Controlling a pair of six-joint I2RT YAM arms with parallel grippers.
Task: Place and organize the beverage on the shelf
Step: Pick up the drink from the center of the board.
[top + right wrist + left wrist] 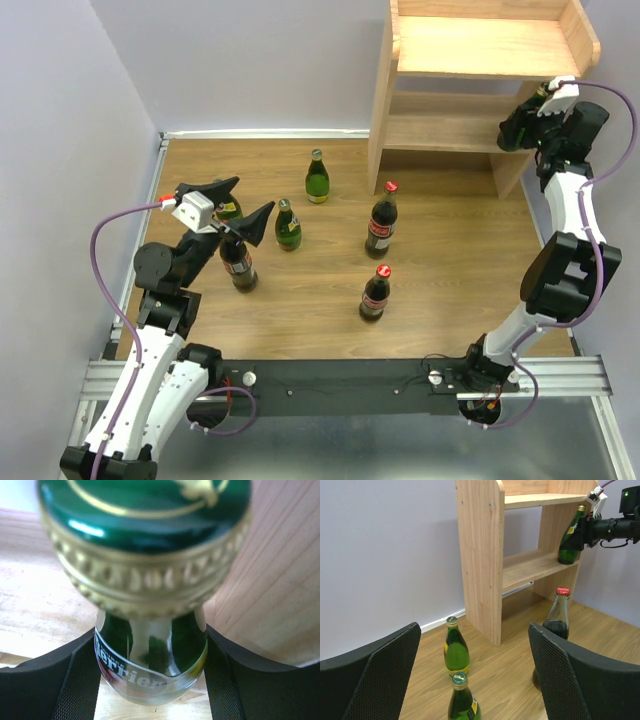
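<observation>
My right gripper (520, 125) is shut on a green glass bottle (150, 655) with a gold cap (145, 575). It holds the bottle upright at the right end of the wooden shelf's (480, 60) lower tier (535, 565), where the bottle (568, 545) stands. My left gripper (240, 205) is open and empty above the table's left side. Below it stand a green bottle (288, 225) and a cola bottle (238, 265). Another green bottle (317, 177) and two red-capped cola bottles (382, 220) (375, 293) stand mid-table.
A third green bottle (228, 208) is partly hidden under my left gripper. Grey walls close in the back and the left. The shelf's top board (490, 45) is bare. In the left wrist view, two green bottles (456, 647) (461, 700) stand between my fingers.
</observation>
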